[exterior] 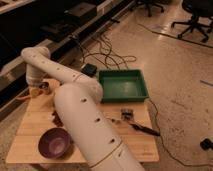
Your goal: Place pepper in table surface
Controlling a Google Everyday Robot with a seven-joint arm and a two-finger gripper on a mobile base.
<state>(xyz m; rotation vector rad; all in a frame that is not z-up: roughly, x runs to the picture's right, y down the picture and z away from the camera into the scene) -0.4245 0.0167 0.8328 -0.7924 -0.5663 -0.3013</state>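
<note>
At the frame's left edge we see our claw (39, 90), shut on the pepper (25, 97), hanging over the table (30, 127) corner; next we should lower and release.

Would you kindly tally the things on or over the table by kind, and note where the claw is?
Bowls: 1, purple bowl
Trays: 1, green tray
Produce: 2, pepper, round fruit
Brown cluster: 1
Dark items: 3, small dark item, black tool, dark-lidded jar
Total: at least 8
The claw holds the pepper at the table's far left corner.
</note>
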